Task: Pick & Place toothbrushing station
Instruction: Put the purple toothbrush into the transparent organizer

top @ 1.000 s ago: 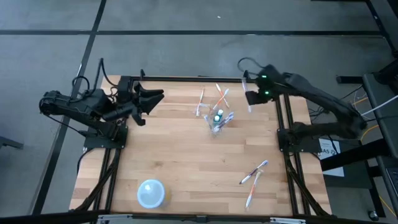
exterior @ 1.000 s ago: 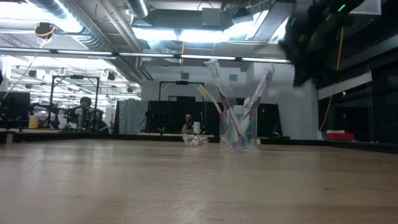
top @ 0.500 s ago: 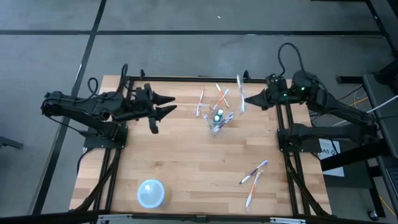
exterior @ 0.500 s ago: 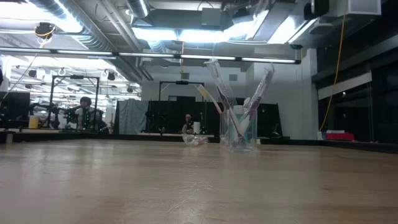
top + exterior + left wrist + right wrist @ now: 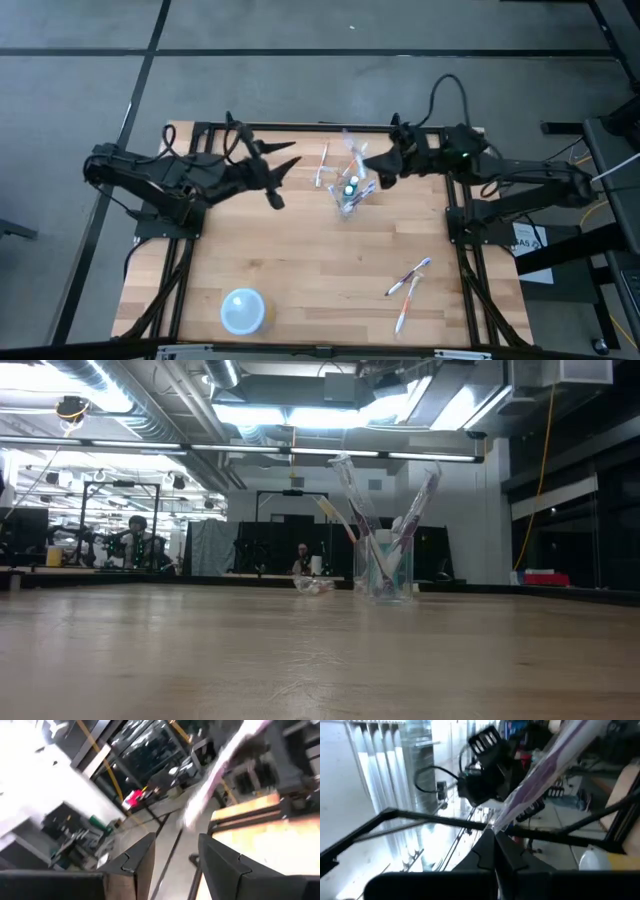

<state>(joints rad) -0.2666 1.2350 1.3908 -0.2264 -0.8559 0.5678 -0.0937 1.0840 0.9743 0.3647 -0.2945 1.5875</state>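
Note:
A small clear cup (image 5: 350,192) stands upright on the wooden table's far half, holding several white toothbrushes and a teal tube; the low view shows the cup (image 5: 386,575) with brushes leaning out of it. My right gripper (image 5: 377,166) hovers just right of the cup, shut on a white toothbrush with purple accents (image 5: 545,765). My left gripper (image 5: 287,170) is open and holds nothing, left of the cup, its fingers pointing at it. In the left wrist view, that toothbrush (image 5: 220,765) shows blurred beyond my left gripper (image 5: 175,865). My right gripper pinches one end of the toothbrush (image 5: 496,826) between its two shut fingers. The fingers lie about level and come from the table's right side. The brush juts out beyond the fingertips, lifted clear of the table and above the cup.
Two loose toothbrushes (image 5: 322,165) lie on the table, one left of the cup and one behind it. More toothbrushes (image 5: 410,280) lie toward the near right. A pale blue round bowl (image 5: 243,310) sits at the near left. Black frame rails (image 5: 300,127) border the table.
My right gripper has swung from the far right corner toward the cup with the toothbrush, tipping from pointing down to about level. My left gripper has moved toward the table's right, closer to the cup, and has rolled.

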